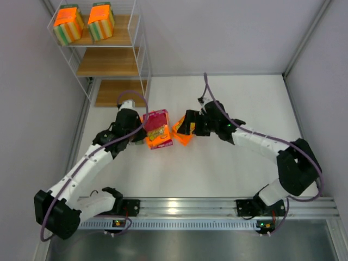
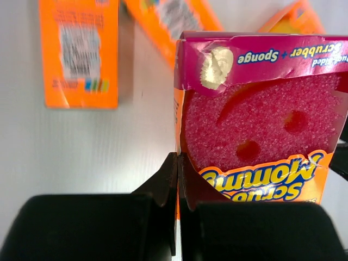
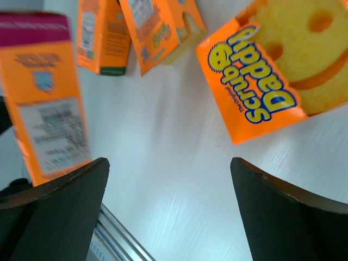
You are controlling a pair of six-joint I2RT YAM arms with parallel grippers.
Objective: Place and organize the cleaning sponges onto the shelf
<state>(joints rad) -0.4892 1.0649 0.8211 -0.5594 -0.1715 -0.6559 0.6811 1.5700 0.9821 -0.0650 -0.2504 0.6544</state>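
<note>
My left gripper [image 1: 140, 132] [image 2: 178, 159] is shut on the side edge of a pink-and-orange Scrub Mommy sponge pack [image 1: 157, 129] [image 2: 261, 119], holding it well above the table. My right gripper [image 1: 186, 126] [image 3: 168, 163] is open and empty. It hovers over an orange Scrub Daddy pack [image 1: 182, 135] [image 3: 272, 70] with a yellow smiley sponge. The held pack's printed narrow side shows at the left of the right wrist view. Two blocky striped packs [image 1: 68, 24] [image 1: 101, 20] stand on the top board of the white wire shelf [image 1: 111, 61] at the far left.
Two more orange packs [image 2: 81, 51] [image 2: 174, 19] lie on the table beyond the held one; they also show in the right wrist view [image 3: 100, 35] [image 3: 157, 30]. The shelf's middle and lower boards hold nothing. An aluminium rail [image 1: 179, 206] runs along the near edge.
</note>
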